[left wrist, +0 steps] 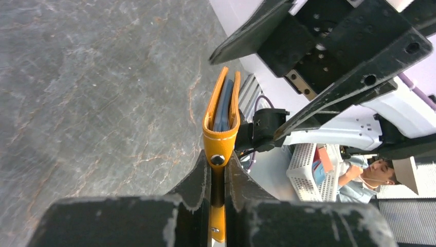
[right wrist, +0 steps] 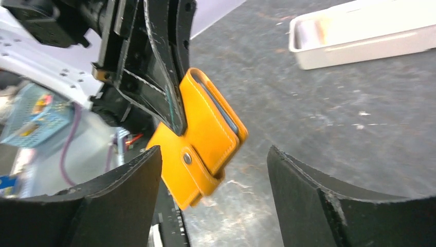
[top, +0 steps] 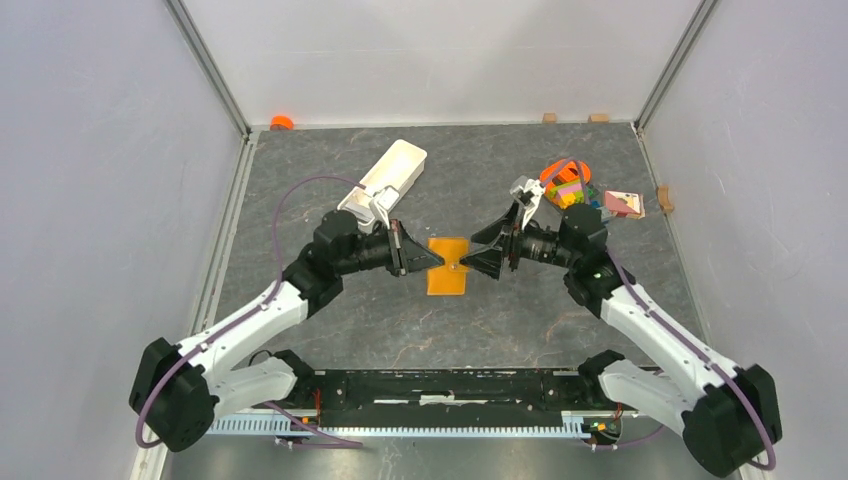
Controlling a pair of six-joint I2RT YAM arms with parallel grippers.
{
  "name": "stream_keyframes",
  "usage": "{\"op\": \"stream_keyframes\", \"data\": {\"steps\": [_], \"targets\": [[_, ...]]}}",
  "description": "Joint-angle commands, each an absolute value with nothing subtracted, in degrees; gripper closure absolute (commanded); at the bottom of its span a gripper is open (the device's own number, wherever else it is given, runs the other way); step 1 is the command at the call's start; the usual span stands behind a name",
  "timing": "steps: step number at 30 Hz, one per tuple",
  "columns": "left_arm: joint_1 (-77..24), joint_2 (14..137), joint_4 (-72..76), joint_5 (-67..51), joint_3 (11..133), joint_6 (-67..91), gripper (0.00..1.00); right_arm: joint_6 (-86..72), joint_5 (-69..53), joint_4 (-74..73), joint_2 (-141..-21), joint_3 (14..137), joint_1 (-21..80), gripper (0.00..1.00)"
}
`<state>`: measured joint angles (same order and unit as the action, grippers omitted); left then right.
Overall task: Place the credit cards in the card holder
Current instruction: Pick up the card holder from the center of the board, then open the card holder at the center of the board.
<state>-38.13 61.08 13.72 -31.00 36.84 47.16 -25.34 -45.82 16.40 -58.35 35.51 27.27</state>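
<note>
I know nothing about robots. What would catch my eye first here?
The bright orange card holder at the table's middle, pinched at one end by the left hand. The right hand faces it with fingers spread wide, not gripping. A long white tray lies further back on the left.

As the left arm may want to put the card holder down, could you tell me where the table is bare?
Bare: the near strip between the card holder and the arms' base rail, and the far middle between the white tray and the colourful pile. Crowded: the far right, around that pile.
</note>
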Motion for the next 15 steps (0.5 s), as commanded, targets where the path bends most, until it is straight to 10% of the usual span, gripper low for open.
{"op": "stream_keyframes", "data": {"steps": [1,15], "targets": [[-33.1,60.9,-2.2,-40.9,43.2,41.2,0.98,-12.1,-36.1,-1.1,-53.7,41.0,27.3,0.20],[-29.6,69.5,-18.2,-54.9,49.6,23.7,0.98,-13.8,-55.7,4.1,-53.5,37.5,32.0,0.29]]}}
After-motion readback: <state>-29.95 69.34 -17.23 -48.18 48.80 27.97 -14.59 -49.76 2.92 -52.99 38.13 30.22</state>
